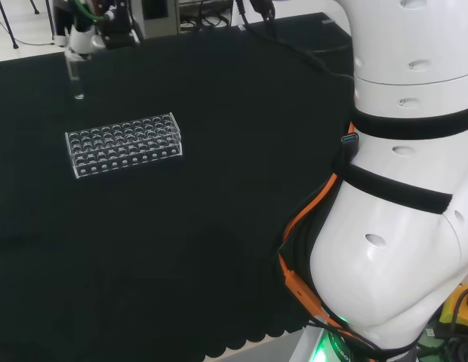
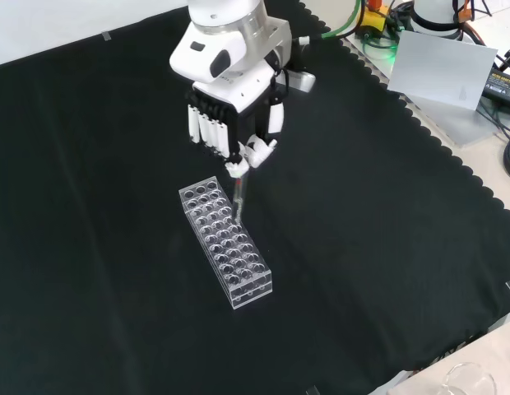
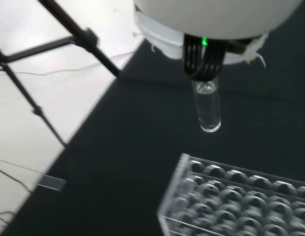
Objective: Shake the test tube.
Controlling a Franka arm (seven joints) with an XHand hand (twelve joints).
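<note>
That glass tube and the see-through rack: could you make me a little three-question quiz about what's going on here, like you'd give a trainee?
1. True or false: the test tube stands in a well of the clear rack.
2. What holds the test tube? A) a person B) the hand C) the rack
3. Fill in: the bench is covered with a ______ cloth.

Key
1. False. The tube hangs upright from the hand, lifted clear of the rack; in the head view it is up and left of the rack.
2. B. The fingers pinch the tube's top end.
3. Black.
</note>
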